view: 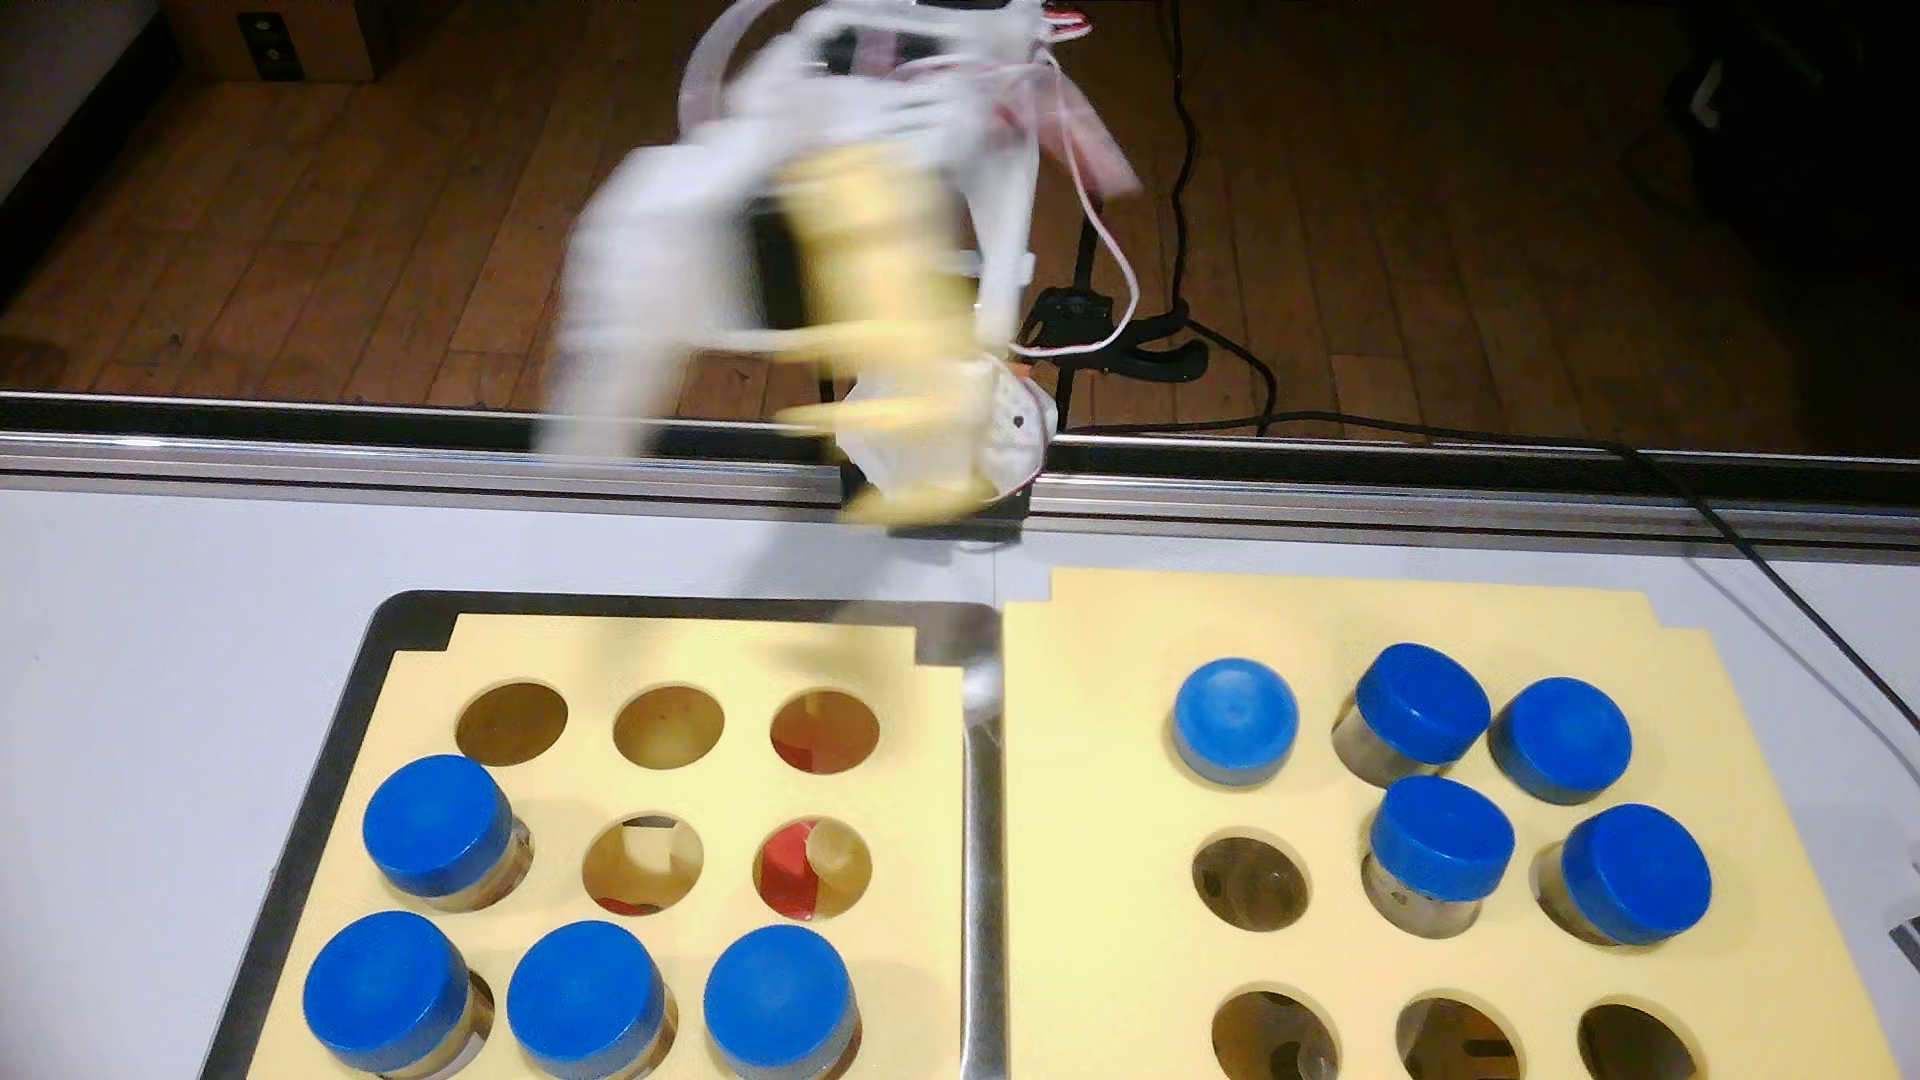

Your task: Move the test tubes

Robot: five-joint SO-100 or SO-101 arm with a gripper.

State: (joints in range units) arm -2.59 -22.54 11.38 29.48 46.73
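**Arm in transit toward left foam: next pick**

Gripper (727, 457) is heavily motion-blurred above the far edge of the table, between the two foam blocks and up over the left one. White finger and yellow finger appear spread well apart with nothing between them; blur makes the exact gap uncertain.

Tubes: four in the left foam (686, 644), namely one at middle-left (438, 824) and three along the near row (384, 991), (585, 999), (779, 1000). Five in the right foam (1122, 644): three across the far row, two at middle-centre and middle-right. Empty holes on the right: middle-left (1251, 883) and the whole near row.

Judgement: step in hand is reaching for another tube on the left.

- Slow before descending, so the blur settles.
- Middle-left tube has open holes on its far and right sides, giving room for the fingers.
- Near-row tubes stand close together, so a finger could knock a neighbour.
- Grip below the cap, lift straight up until clear of the foam.
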